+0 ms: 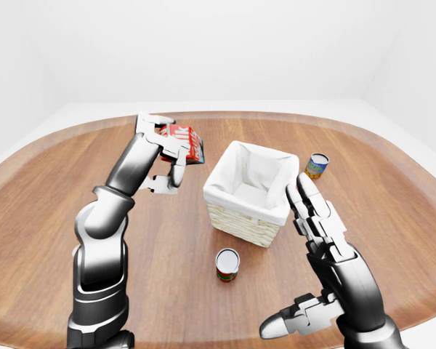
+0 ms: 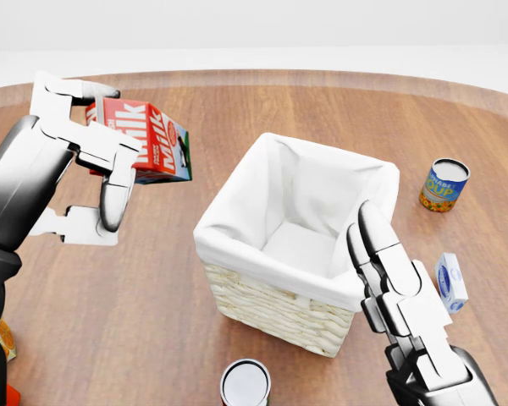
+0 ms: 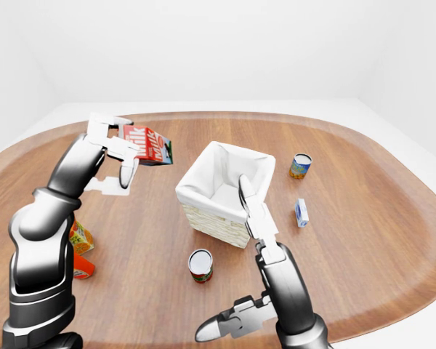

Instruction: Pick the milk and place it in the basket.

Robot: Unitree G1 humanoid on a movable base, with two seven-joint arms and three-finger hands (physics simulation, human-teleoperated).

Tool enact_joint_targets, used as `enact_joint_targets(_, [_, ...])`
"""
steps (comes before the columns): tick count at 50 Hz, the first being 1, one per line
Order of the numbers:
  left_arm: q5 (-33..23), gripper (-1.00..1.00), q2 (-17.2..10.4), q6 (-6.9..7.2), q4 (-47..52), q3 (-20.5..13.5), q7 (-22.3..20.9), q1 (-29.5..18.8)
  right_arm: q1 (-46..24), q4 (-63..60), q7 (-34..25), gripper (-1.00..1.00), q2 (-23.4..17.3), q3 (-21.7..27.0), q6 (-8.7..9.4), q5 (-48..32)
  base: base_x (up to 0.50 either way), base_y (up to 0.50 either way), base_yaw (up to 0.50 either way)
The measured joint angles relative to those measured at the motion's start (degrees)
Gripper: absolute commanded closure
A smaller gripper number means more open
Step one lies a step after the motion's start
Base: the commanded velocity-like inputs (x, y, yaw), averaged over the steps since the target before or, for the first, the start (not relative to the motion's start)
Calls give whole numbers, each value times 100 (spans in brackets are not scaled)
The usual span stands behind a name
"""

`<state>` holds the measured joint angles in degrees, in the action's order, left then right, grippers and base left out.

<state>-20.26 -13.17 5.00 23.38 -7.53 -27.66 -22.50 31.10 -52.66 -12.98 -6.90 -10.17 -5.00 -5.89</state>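
Carrying milk (image 2: 144,144) in left hand (image 2: 89,165), fingers clamping carton, toward basket (image 2: 237,224). Centring over white liner, then lowering before releasing. Right hand (image 2: 398,292) hovering open-fingered beside rim.

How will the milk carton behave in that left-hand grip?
The milk looks like a stiff box held tilted by the left hand, so it may slip or twist. Its flat faces suggest it won't roll once in the basket.
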Motion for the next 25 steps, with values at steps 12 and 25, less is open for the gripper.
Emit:
enact_joint_targets(12, [-192,100,324,0,190,358,-40,-87,3,-29,-9,-100,0,10,0,19,0,0,0])
enact_joint_targets(25, [-442,100,661,0,307,726,-87,-110,3,-40,-31,-100,14,27,0,40,0,0,0])
